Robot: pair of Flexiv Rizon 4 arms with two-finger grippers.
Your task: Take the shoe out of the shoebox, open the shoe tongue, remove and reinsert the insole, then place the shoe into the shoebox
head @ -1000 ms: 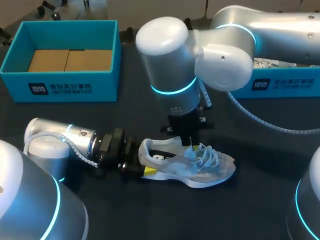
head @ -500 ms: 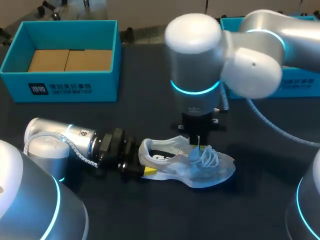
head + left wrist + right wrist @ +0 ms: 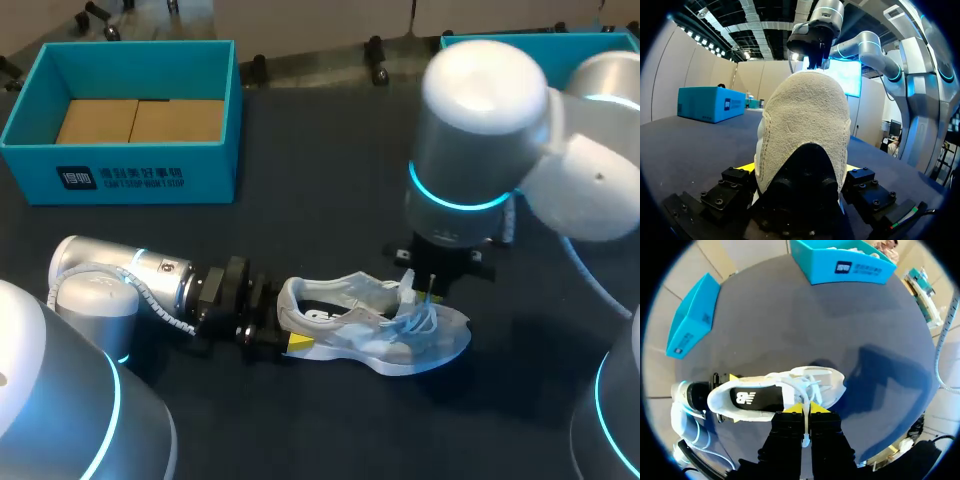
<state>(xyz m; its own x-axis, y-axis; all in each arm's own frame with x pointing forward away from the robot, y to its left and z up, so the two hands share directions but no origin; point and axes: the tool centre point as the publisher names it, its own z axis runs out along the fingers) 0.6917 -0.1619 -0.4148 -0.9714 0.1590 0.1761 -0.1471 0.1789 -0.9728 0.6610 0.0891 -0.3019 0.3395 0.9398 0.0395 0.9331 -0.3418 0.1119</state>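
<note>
Left fingers (image 3: 296,343) clamp the shoe (image 3: 370,330) heel — right fingers (image 3: 799,409) pinch a white lace (image 3: 805,428).

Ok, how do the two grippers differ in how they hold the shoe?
The left gripper lies level, fingers wide apart, clamping the heel of the shoe. The right gripper points down from above, fingers nearly together, pinching a thin white strip by the laces. Both are shut on the shoe.

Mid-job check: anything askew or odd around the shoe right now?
Nothing is damaged or spilled. The shoe stands sole-down on the table, heel in the left gripper. Its laces lie loose over the toe, and the right gripper pinches a thin white strip there, lace or tongue unclear.
</note>
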